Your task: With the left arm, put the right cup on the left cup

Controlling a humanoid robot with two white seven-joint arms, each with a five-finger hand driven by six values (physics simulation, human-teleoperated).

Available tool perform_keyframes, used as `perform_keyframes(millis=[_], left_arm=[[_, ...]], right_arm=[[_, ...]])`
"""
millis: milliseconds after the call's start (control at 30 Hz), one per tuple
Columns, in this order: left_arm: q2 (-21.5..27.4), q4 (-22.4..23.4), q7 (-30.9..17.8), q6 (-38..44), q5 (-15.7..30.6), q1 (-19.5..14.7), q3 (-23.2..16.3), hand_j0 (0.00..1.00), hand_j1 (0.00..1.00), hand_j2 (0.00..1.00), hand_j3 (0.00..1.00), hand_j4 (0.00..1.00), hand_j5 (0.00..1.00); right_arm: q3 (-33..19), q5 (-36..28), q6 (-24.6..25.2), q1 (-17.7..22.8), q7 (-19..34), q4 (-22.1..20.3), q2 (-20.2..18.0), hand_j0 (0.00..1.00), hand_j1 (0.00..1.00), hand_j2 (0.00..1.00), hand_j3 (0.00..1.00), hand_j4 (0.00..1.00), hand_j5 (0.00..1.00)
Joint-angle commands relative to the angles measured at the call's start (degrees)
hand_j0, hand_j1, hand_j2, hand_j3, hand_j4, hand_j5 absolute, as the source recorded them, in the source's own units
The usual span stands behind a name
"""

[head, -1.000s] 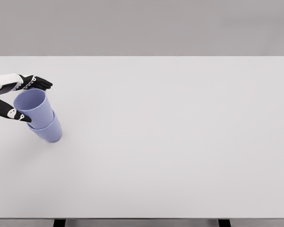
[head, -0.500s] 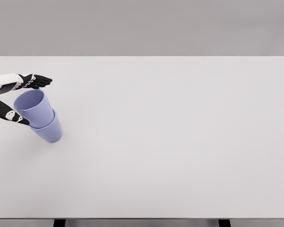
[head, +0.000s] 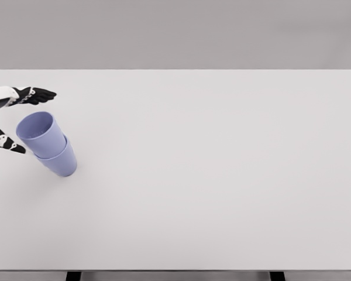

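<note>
While the left hand gapes, seemingly clear, nested cups sit between.

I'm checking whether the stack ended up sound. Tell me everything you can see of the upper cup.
The upper cup is plain lavender-blue, smooth and matte like plastic, tapered, without a handle, its open mouth up. It sits nested in the lower cup, leaning toward the upper left, near the white table's left edge. The left hand brackets it with spread fingers, apparently not touching it.
</note>
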Motion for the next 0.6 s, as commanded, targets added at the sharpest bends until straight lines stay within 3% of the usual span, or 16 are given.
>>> perform_keyframes(millis=[0,367,567], left_arm=[[1.9,-0.7,0.0,0.0,0.4,0.0,0.9,1.0,1.0,1.0,1.0,1.0,1.0],[2.5,-1.5,0.0,-2.6,0.5,0.0,6.0,1.0,1.0,1.0,1.0,1.0,1.0],[-1.9,-1.5,0.0,-12.5,0.4,-0.7,7.9,1.0,1.0,1.0,1.0,1.0,1.0]], right_arm=[[0.0,0.0,0.0,0.0,0.0,0.0,0.0,1.0,1.0,1.0,1.0,1.0,1.0],[0.0,0.0,0.0,0.0,0.0,0.0,0.0,1.0,1.0,1.0,1.0,1.0,1.0],[-0.1,0.0,0.0,0.0,0.0,0.0,0.0,1.0,1.0,1.0,1.0,1.0,1.0]])
